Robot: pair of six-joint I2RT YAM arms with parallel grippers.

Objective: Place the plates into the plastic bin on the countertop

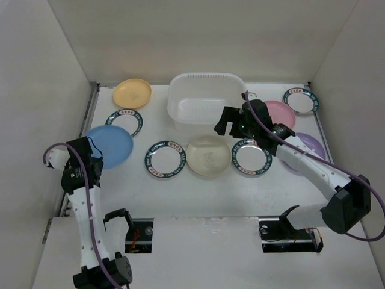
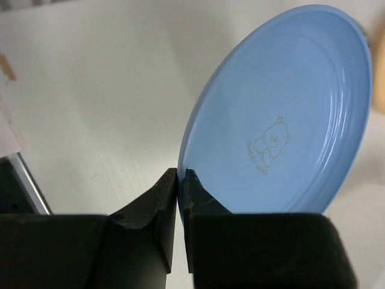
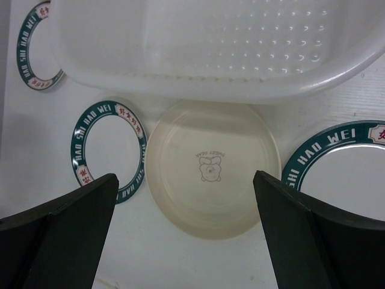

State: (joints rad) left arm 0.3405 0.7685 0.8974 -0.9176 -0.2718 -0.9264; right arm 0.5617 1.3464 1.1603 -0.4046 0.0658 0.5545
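Left gripper [image 2: 180,179] clamps the blue plate [image 2: 283,114] by its rim, well left of the plastic bin [image 1: 180,114]; right gripper [image 3: 185,180] hangs wide open, empty, at the bin's front. We see no plates inside yet.

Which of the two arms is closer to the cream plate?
Right. The right gripper, open, hovers just by the cream plate; the left gripper is far to its left, clamping the blue plate.

This is looking like a robotics lab test cell, not a home kitchen. Plain white walls [image 1: 36,72] are boxing in a white countertop [image 1: 180,192]. Two robot arms [image 1: 84,211] are standing bolted at its near edge, purple cables [image 1: 60,144] looping along them. Plates [image 1: 208,155] and a plastic bin [image 1: 204,81] are lying spread across the surface, and wiring is showing in cutouts [image 1: 141,232] by the bases.
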